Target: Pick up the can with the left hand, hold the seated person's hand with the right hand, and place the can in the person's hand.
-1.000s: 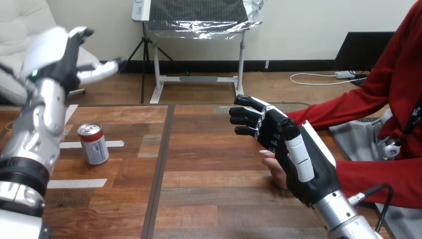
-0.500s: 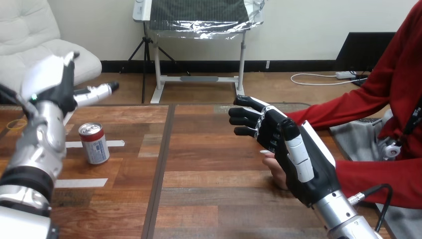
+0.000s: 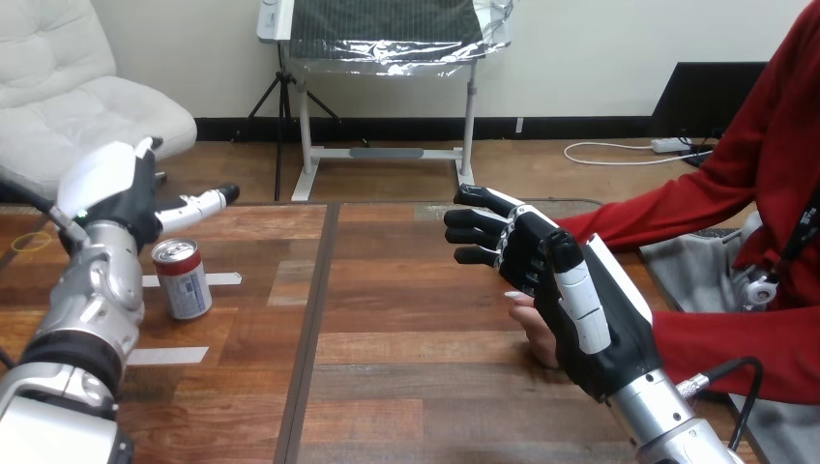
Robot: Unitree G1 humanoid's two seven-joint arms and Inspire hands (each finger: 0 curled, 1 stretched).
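Can (image 3: pixel 181 279) upright on wooden table (image 3: pixel 406 387), beside tape strips (image 3: pixel 220 279).

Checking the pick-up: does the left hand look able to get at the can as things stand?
Probably yes: the left hand hovers open close by the upright can, with nothing between them to block a grasp.

Red-and-white can (image 3: pixel 182 279), upright, on table's left
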